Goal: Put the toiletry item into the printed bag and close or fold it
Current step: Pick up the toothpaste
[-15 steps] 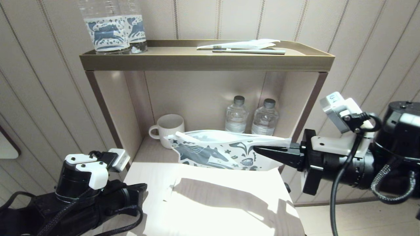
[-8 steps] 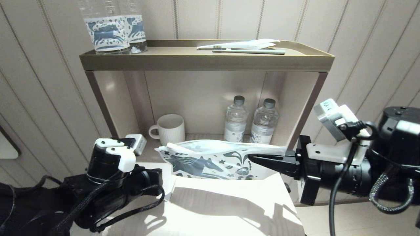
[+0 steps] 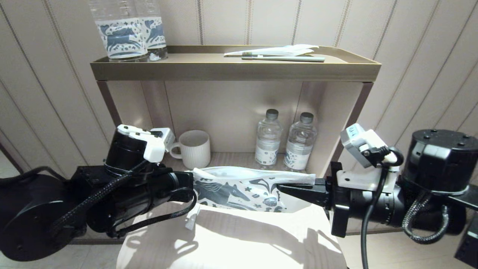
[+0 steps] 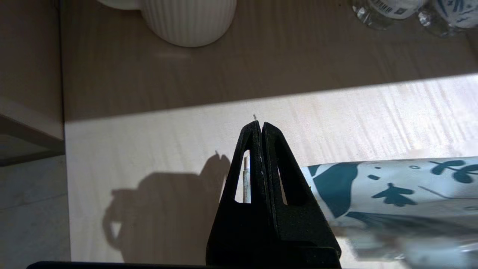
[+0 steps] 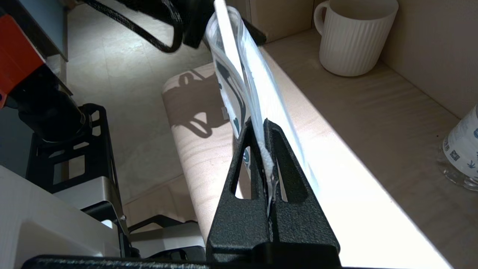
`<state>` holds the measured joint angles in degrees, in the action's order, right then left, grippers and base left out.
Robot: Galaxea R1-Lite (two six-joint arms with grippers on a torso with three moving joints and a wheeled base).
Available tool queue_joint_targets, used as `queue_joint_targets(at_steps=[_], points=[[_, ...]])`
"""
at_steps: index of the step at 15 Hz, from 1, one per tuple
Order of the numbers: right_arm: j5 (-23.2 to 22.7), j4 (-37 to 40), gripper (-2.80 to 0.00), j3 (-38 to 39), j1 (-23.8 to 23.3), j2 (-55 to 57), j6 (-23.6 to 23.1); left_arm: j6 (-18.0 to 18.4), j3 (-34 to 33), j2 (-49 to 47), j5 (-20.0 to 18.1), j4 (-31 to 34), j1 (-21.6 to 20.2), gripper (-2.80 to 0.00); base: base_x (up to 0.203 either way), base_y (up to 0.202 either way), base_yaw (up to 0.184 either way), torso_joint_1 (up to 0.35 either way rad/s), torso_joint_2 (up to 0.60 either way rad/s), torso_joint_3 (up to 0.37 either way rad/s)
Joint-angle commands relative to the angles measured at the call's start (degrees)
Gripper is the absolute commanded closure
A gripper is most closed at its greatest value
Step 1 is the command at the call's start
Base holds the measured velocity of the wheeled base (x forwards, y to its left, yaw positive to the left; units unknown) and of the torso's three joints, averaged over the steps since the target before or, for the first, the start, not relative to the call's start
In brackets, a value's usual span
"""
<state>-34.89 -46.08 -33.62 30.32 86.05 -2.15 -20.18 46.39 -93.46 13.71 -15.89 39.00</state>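
Your right gripper (image 3: 285, 188) is clamped on one end of the printed bag (image 3: 239, 186), holding the horse-print pouch lifted above the front of the pale wooden tabletop (image 3: 239, 239), its long side running across the view. In the right wrist view the bag's edge is pinched between the black fingers (image 5: 278, 149). Your left gripper (image 4: 258, 125) has its fingers pressed together with nothing between them; it sits just beside the bag's other end, over the sunlit table. Behind the bag you have a ribbed white mug (image 3: 194, 148) and two small water bottles (image 3: 285, 140) in the shelf niche. A toothbrush (image 3: 283, 58) lies on the top tray (image 3: 235, 69)
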Motion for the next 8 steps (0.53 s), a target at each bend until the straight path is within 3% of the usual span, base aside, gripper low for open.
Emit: queue_joint_targets(at_steps=[1, 4, 8], points=[[-0.3, -0.3, 0.00, 0.0, 0.0, 1.2, -0.1, -0.1, 1.9, 3.1, 0.1, 2.3, 0.0, 0.00, 0.000, 0.000, 0.000, 0.000, 0.00, 0.000], [-0.3, -0.3, 0.00, -0.1, 0.0, 1.1, 0.0, -0.4, 5.4, 4.5, -0.1, 6.9, 0.2, 0.00, 0.000, 0.000, 0.000, 0.000, 0.00, 0.000], [-0.3, 0.2, 0.00, -1.5, -0.9, -1.2, 0.1, -0.6, 0.3, 6.8, -0.1, 6.5, -1.1, 0.00, 0.000, 0.000, 0.000, 0.000, 0.00, 0.000]])
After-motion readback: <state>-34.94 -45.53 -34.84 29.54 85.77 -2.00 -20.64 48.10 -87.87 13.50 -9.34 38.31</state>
